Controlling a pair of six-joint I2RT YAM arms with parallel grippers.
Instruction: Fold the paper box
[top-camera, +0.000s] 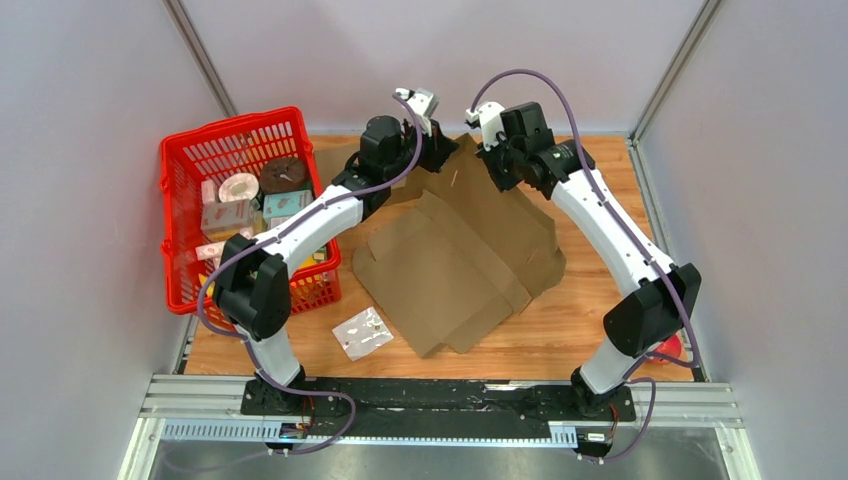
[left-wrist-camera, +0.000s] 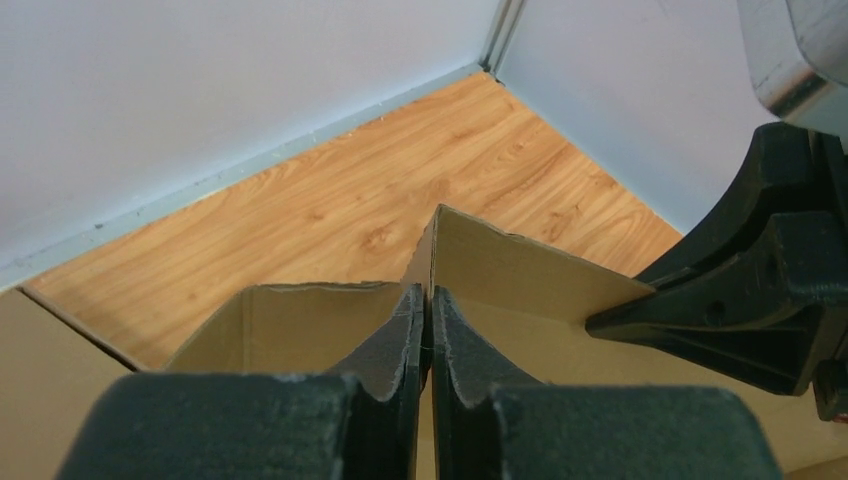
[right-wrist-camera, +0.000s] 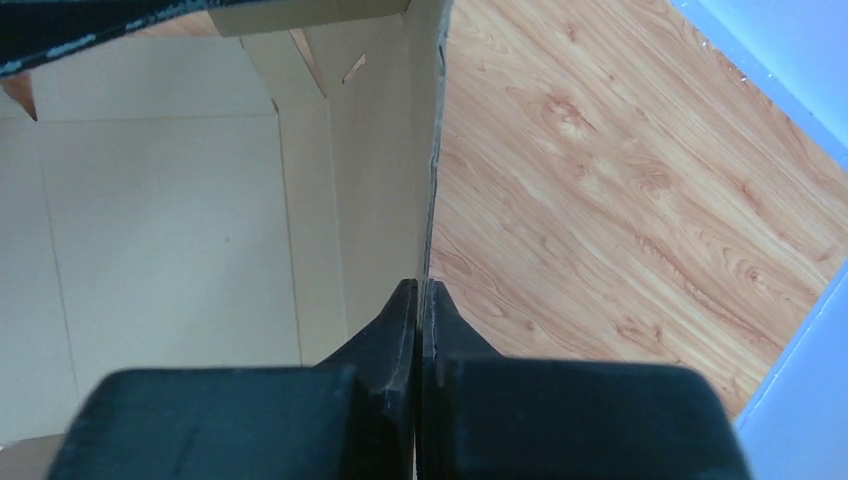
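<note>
The paper box (top-camera: 460, 260) is a brown cardboard blank lying mostly flat on the wooden table, with its far panels lifted. At the far middle, my left gripper (top-camera: 445, 150) is shut on an upright cardboard wall; the left wrist view shows that wall's edge pinched between its jaws (left-wrist-camera: 428, 295), with box panels (left-wrist-camera: 520, 270) on both sides. My right gripper (top-camera: 497, 170) is just to its right, shut on the edge of a raised panel (right-wrist-camera: 421, 285). The box's pale inside (right-wrist-camera: 160, 200) lies to the left of that edge. The right arm's black fingers (left-wrist-camera: 740, 300) also show in the left wrist view.
A red basket (top-camera: 180, 200) with several small items stands at the left, beside the left arm. A small clear plastic bag (top-camera: 362, 332) lies near the front. A red object (top-camera: 670, 348) sits by the right arm's base. Walls close in on three sides.
</note>
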